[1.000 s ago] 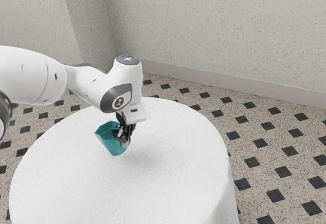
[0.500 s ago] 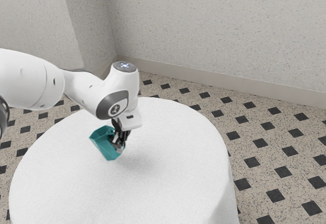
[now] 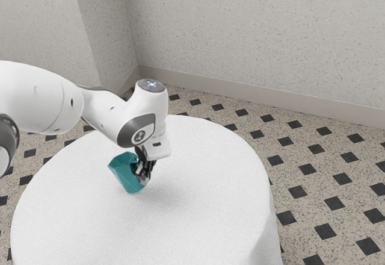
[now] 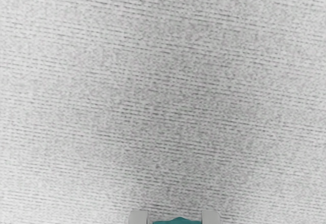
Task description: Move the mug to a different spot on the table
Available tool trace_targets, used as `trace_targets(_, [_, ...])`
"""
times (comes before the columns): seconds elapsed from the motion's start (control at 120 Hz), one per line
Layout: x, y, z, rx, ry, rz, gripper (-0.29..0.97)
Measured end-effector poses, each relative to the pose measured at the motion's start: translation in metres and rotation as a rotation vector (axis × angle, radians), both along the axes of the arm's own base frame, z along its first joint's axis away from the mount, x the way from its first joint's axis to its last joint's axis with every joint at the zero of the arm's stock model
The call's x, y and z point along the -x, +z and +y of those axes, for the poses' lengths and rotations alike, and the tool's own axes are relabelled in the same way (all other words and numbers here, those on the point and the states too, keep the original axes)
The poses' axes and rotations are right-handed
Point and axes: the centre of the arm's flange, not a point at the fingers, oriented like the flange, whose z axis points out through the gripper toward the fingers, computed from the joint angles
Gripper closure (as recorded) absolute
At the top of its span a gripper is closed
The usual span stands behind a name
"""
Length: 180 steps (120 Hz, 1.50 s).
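Observation:
A teal mug [image 3: 125, 173] hangs tilted just above the round white table [image 3: 198, 217], left of the table's middle in the exterior view. My black gripper [image 3: 143, 174] is shut on the mug's rim, its fingers pointing down from the white hand. A soft shadow lies on the tabletop to the right of the mug. In the wrist view a sliver of the teal mug [image 4: 175, 220] shows between two pale fingertips [image 4: 138, 217], with the white tabletop [image 4: 163, 91] beyond it.
The round table has free surface on all sides of the mug, most of it toward the exterior view's right and front. A black-and-white patterned floor [image 3: 313, 150] surrounds the table, and speckled walls meet in a corner behind.
My hand has carried the mug a little toward the exterior view's left and then lower, closer to the tabletop. The grip on the mug has stayed the same.

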Motion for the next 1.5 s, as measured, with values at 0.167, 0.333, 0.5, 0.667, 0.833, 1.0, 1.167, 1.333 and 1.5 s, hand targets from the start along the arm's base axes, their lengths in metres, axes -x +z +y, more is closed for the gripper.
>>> trace_targets(0.167, [0.001,-0.001,-0.006,0.004,-0.007,-0.001,0.66])
trace_targets(0.333, [0.003,-0.005,-0.006,0.005,-0.008,0.018,0.33])
trace_targets(0.5, [0.004,-0.006,-0.01,0.015,-0.008,0.025,0.16])
trace_targets(0.667, [0.002,-0.003,-0.013,0.054,0.021,0.02,0.09])
trace_targets(0.833, [-0.007,0.01,-0.015,0.115,0.072,-0.011,0.05])
trace_targets(1.0, [-0.009,0.038,-0.016,0.185,0.122,-0.046,0.04])
trace_targets(1.167, [-0.023,0.076,-0.016,0.217,0.182,-0.089,0.03])
trace_targets(1.333, [-0.046,0.124,0.003,0.223,0.34,-0.15,0.02])
trace_targets(1.5, [-0.066,0.196,0.03,0.254,0.566,-0.223,0.02])
